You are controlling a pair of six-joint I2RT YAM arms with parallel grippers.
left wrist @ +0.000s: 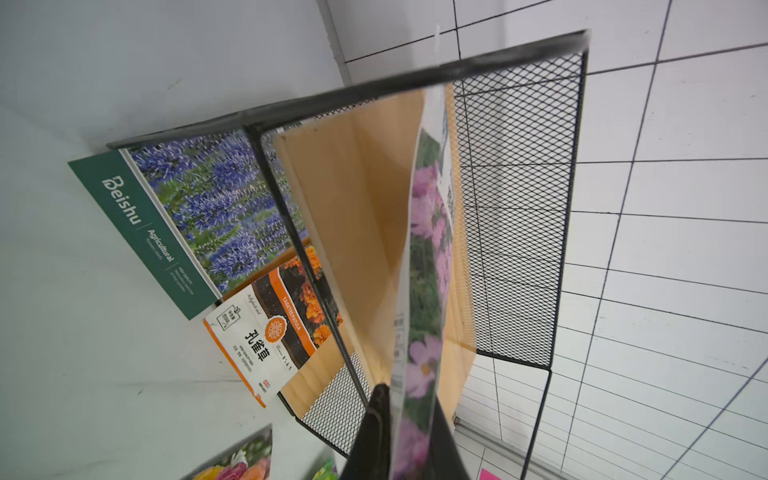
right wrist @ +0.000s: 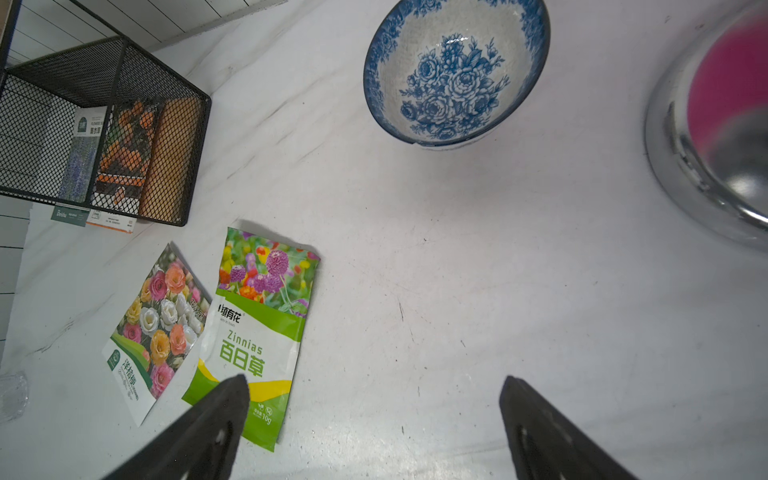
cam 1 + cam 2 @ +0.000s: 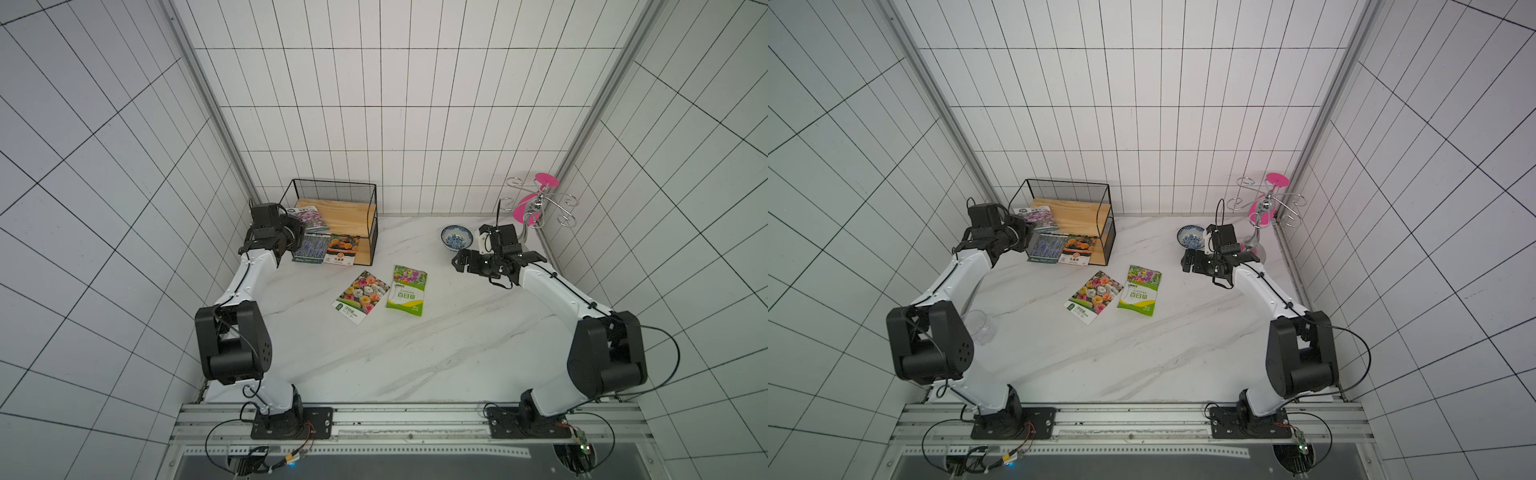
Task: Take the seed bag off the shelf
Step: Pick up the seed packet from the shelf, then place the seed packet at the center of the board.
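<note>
Fingers [image 1: 374,432] of the left gripper [image 1: 409,409] are pinched on the near edge of the thin, glossy seed bag printed with pink flowers [image 1: 424,257]. The bag is at the left end of the upper wooden board [image 3: 345,212] of the small two-tier black wire shelf [image 3: 332,187]; I can't tell whether it rests there or has just lifted. The grip looks shallow, so a quick pull could let the slick bag slide out. Its loose far end might also snag the front wire and tug the light rack along. If it dropped, it could land on the lavender packet [image 3: 309,247] below. The right gripper [image 2: 376,380] hangs wide and empty over the white marble-look table [image 2: 498,270], well apart.
</note>
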